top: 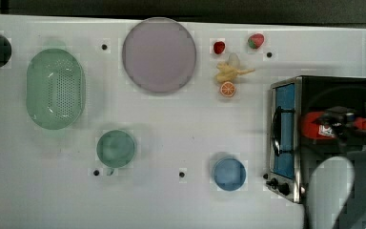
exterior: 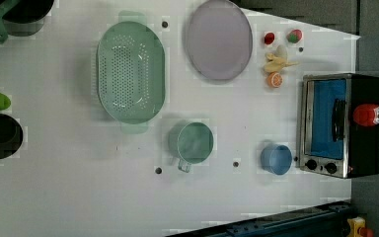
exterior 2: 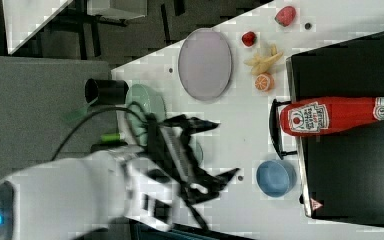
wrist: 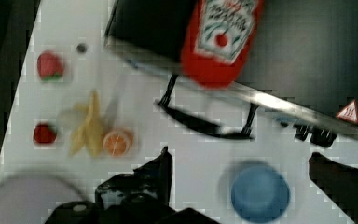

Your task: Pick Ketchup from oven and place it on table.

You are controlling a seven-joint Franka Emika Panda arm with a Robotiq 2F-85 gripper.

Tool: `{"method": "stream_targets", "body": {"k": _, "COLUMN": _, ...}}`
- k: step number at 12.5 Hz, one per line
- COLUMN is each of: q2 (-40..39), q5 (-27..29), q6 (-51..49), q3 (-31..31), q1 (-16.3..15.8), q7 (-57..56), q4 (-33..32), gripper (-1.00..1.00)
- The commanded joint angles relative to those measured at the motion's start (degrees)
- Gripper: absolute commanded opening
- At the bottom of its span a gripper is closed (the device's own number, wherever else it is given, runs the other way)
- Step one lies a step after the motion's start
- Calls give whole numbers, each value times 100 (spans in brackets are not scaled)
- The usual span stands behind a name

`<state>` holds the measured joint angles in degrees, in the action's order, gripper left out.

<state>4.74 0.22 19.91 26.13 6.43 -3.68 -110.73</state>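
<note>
Lab: holed white table (top: 171,200), robot arm (exterior 2: 70,192)

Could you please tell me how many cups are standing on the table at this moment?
2. The green cup stands near the table's middle, beside the green colander. The blue cup stands just in front of the oven, by its knobs. None seems hidden.

Non-task items, placed by the top view:
- Green colander (top: 55,88) — far left.
- Lilac plate (top: 159,55) — upper middle.
- Green cup (top: 116,148), near the centre.
- Blue cup (top: 229,173), lower right.
- Strawberry (top: 219,47), second red fruit (top: 256,40), banana peel (top: 232,71) and orange slice (top: 228,89) — clustered right of the plate.
</note>
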Motion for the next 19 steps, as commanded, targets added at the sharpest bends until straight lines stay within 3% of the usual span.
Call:
{"method": "stream_targets", "body": {"k": 1, "q2": -388, "q5": -73, "q6": 600, "q3": 316, "q1": -106, "q7": 182, "q4": 182, "gripper": 100}}
{"method": "stream_targets", "body": {"k": 5, "q2": -1228, "q5": 133, "q6": 1165, "q3": 638, "q1": -61, "q7": 183, "q4": 304, "gripper": 100}}
{"method": "stream_targets", "body": {"k": 8, "q2": -1770, "q5": 1001, "q6": 1395, "q3": 718, "q1": 82, "q7": 183, "q4": 406, "gripper": 100}}
{"method": "stream_targets", "body": {"k": 16, "q2": -2408, "q5": 1440, "q6": 1484, "q3": 735, "q1": 192, "q7": 193, "q4": 439, "gripper": 100}}
{"method": "stream_targets", "body": {"k": 17, "q2": -2443, "q5": 1442, "q6": 1489, "q3": 738, "q1": 209, "q7": 193, "q4": 438, "gripper": 92}}
{"method": "stream_targets", "body": {"k": 19, "q2": -2526, "q5": 1444, "q6": 1502, "q3": 736, "q1": 221, "q7": 193, "q4": 448, "gripper": 43}}
